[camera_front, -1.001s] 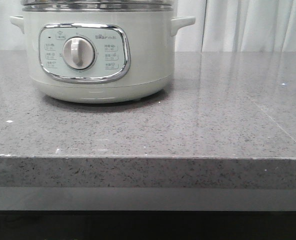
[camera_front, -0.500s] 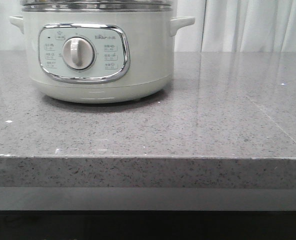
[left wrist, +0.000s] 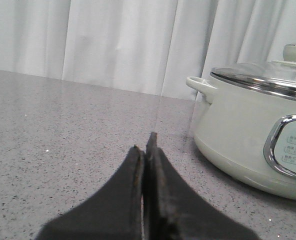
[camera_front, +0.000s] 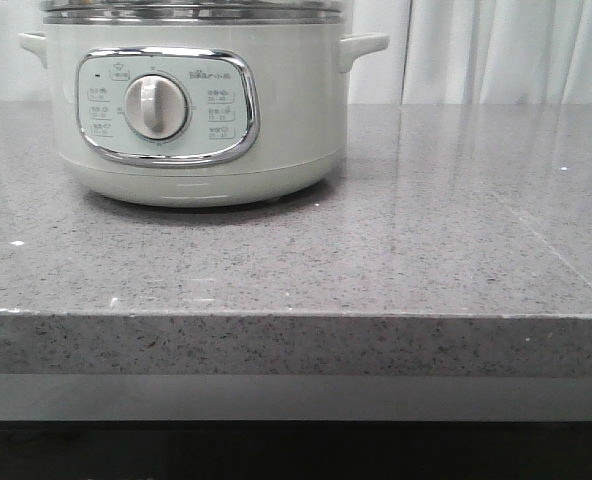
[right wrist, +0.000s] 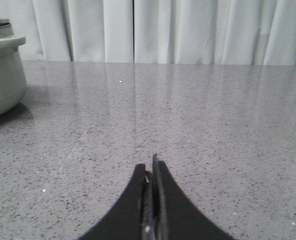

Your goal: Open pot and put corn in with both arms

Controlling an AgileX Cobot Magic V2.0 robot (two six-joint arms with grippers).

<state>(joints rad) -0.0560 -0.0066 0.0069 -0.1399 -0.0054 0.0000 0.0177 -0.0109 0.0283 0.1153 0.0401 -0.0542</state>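
The pale grey-green pot [camera_front: 196, 110] stands at the back left of the grey stone counter, its chrome-framed panel and dial [camera_front: 157, 107] facing me. Its glass lid [left wrist: 268, 75] with a pale knob is on. The pot also shows in the left wrist view [left wrist: 248, 135] and, as an edge, in the right wrist view [right wrist: 3, 75]. My left gripper [left wrist: 144, 142] is shut and empty, low over the counter beside the pot. My right gripper [right wrist: 149, 165] is shut and empty, over open counter well apart from the pot. The corn is out of view.
The speckled grey counter [camera_front: 396, 250] has its front edge [camera_front: 296, 315] near me. White curtains [right wrist: 188, 30] hang behind the counter. Neither arm shows in the front view.
Nothing has visibly changed.
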